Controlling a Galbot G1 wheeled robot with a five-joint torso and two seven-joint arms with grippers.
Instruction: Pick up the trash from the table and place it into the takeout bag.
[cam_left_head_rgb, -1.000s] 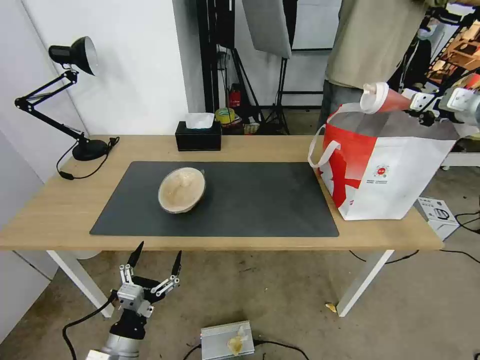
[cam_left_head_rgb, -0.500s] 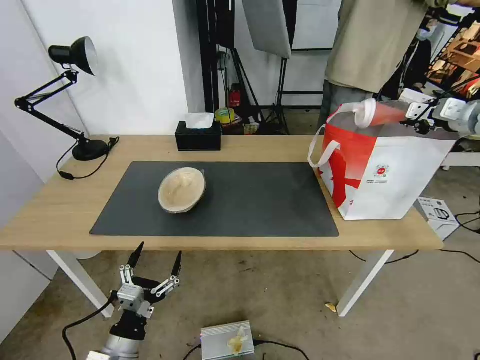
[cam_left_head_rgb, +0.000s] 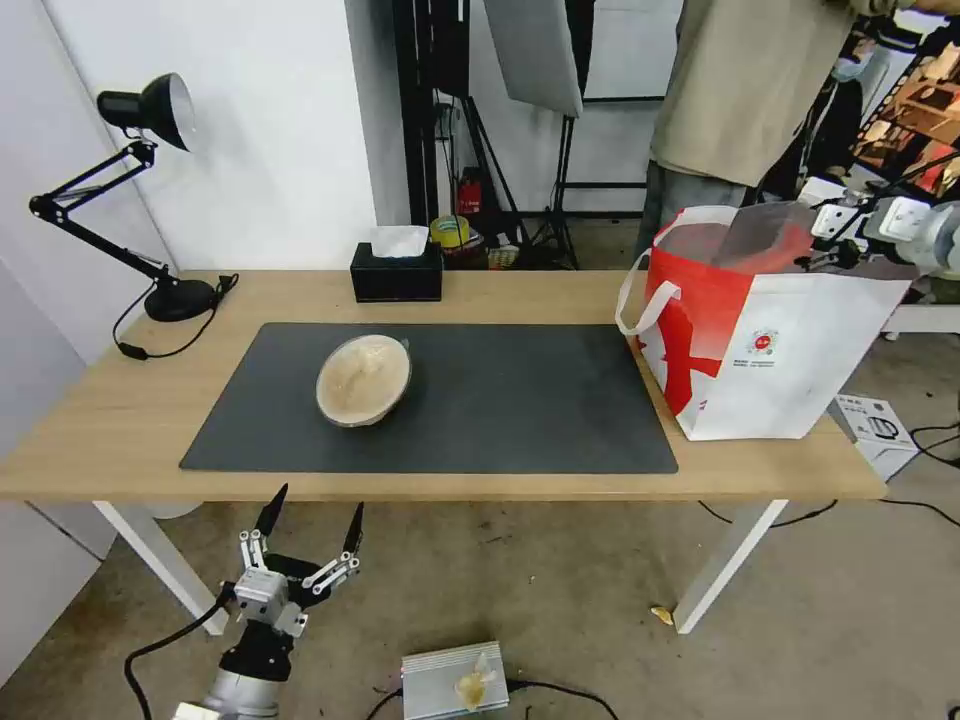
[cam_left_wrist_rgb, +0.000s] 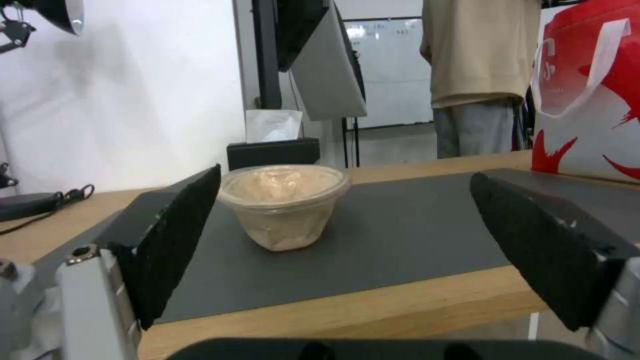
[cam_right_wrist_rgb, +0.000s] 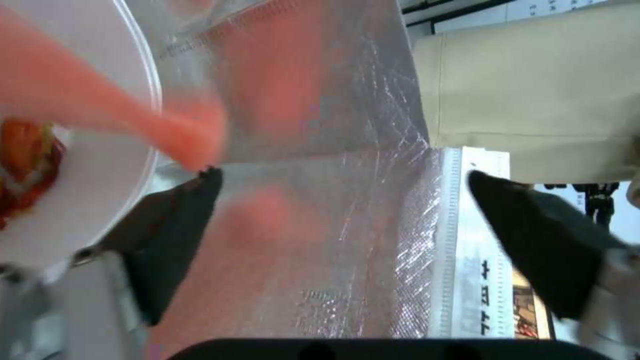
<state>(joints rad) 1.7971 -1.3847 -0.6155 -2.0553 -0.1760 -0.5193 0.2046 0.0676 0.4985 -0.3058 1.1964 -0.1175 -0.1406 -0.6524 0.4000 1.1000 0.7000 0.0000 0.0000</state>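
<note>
1. Your right gripper (cam_left_head_rgb: 822, 238) sits at the bag's (cam_left_head_rgb: 800, 370) open top, at the table's (cam_left_head_rgb: 120, 420) right end. Its jaws are spread wide, with nothing between them; in the right wrist view the fingers (cam_right_wrist_rgb: 180, 235) frame the foil lining.
2. The red cup (cam_right_wrist_rgb: 133, 115) is a blurred streak just off one fingertip, inside the bag mouth. A white bowl (cam_right_wrist_rgb: 67, 165) with red scraps lies beside it in the bag.
3. A person in a tan top stands just behind the bag, not touching it.
4. Your left gripper (cam_left_head_rgb: 308, 520) waits in front of the table's front edge, jaws open and empty.
5. The tan bowl (cam_left_head_rgb: 363, 380) stands upright on the mat (cam_left_head_rgb: 520, 400), left of centre. It is creased, with pale residue inside.
6. A tissue box (cam_left_head_rgb: 396, 272) sits at the back edge and a lamp (cam_left_head_rgb: 150, 110) at the back left corner.
7. A second ago the right gripper held the cup above the bag's rim; now the cup is out of its grasp and down in the mouth.
</note>
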